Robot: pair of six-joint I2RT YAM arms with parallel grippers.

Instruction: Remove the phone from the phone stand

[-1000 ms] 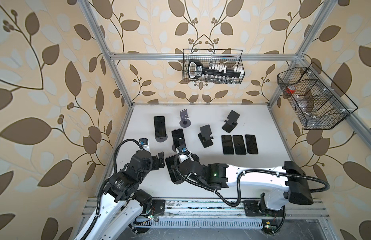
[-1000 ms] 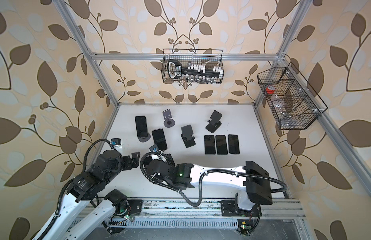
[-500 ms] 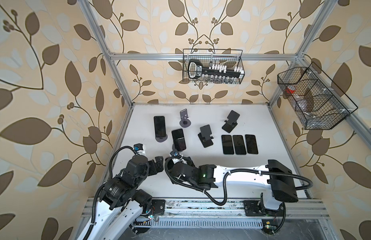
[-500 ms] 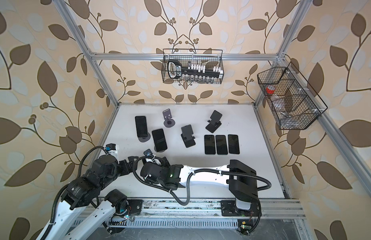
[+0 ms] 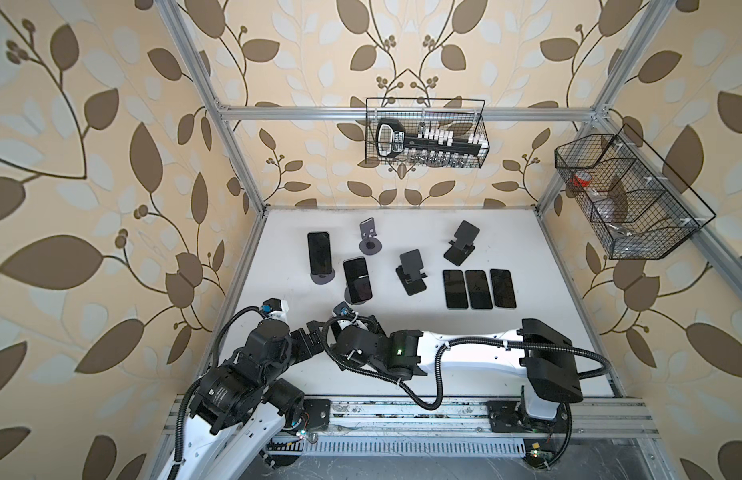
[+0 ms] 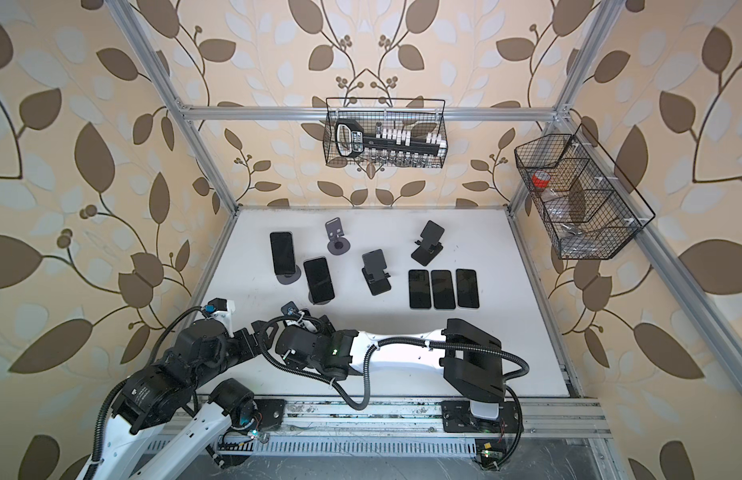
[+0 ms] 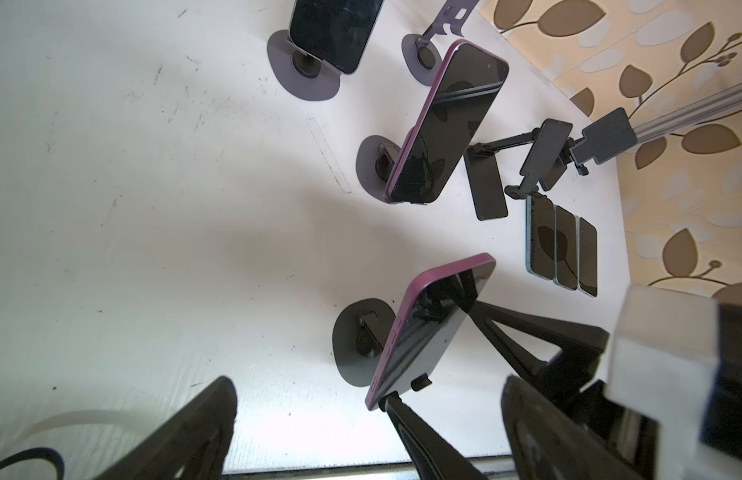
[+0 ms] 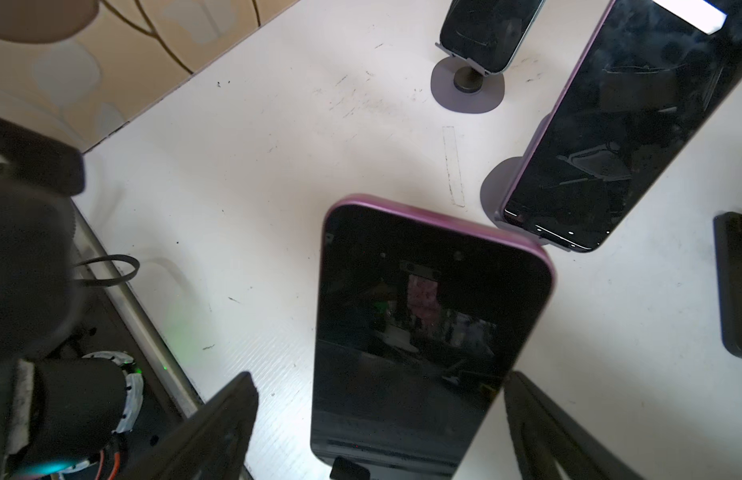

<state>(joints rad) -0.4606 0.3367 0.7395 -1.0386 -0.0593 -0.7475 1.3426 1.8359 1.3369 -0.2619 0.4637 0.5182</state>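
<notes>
A purple-edged phone (image 8: 419,332) leans on a stand with a round grey base (image 7: 352,345) near the table's front left. My right gripper (image 8: 379,419) is open and straddles the phone's lower end, with a gap showing on each side. In the left wrist view one right fingertip (image 7: 396,403) sits at the phone's lower corner. In both top views the right gripper (image 5: 344,328) (image 6: 296,326) hides this phone. My left gripper (image 7: 369,432) (image 5: 307,345) is open and empty, close beside the right gripper on the near-left side.
Two more phones stand on round-base stands (image 5: 318,255) (image 5: 357,279). Behind and to the right are three empty stands (image 5: 371,239) (image 5: 411,274) (image 5: 461,245) and three phones lying flat (image 5: 479,289). Wire baskets (image 5: 425,137) (image 5: 627,199) hang on the walls.
The right arm has shifted left and its jaws have spread wider around the phone. The left arm has drawn back a little toward the front edge, still open.
</notes>
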